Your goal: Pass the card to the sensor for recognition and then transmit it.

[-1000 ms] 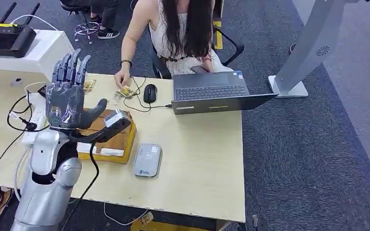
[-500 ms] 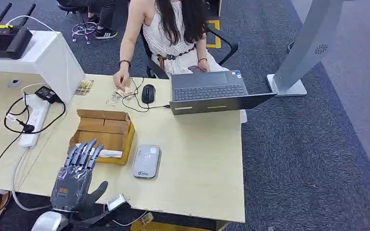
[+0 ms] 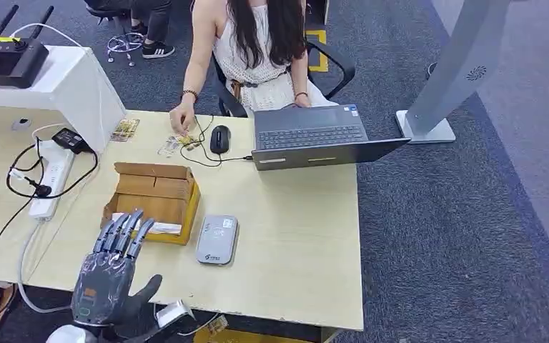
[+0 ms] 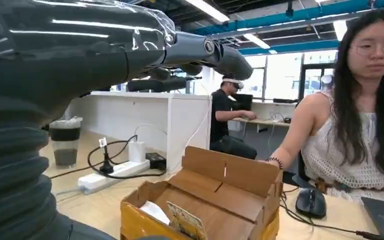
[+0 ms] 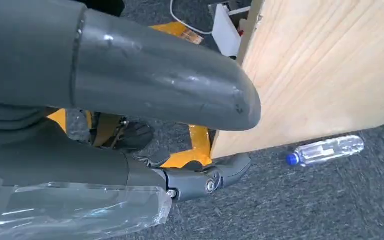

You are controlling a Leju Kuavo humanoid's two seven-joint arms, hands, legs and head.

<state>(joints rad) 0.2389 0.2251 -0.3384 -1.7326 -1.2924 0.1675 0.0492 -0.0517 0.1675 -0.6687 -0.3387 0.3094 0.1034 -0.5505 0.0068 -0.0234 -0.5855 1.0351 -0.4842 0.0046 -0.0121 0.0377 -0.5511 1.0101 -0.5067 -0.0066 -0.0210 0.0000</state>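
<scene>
The card (image 4: 186, 222) stands on edge in the near part of the open cardboard box (image 3: 154, 200), which sits on the tabletop (image 3: 293, 236) just left of the grey sensor (image 3: 217, 239); in my left wrist view its yellow printed face leans against the box's inner wall. I judge it light, thin and stiff, with a slick surface that could slide out of a loose pinch, and it may flex if squeezed hard. The upper edge standing clear of the box floor looks like the best place to take it, thumb on one face and fingers on the other.

My left robot hand (image 3: 111, 279) hovers at the near edge of the tabletop, just near of the box, palm turned away from me, fingers straight and spread, thumb out to the right, holding nothing. My right robot hand (image 5: 130, 125) hangs below the tabletop's edge, empty as far as I can see; whether its fingers are curled I cannot tell.
</scene>
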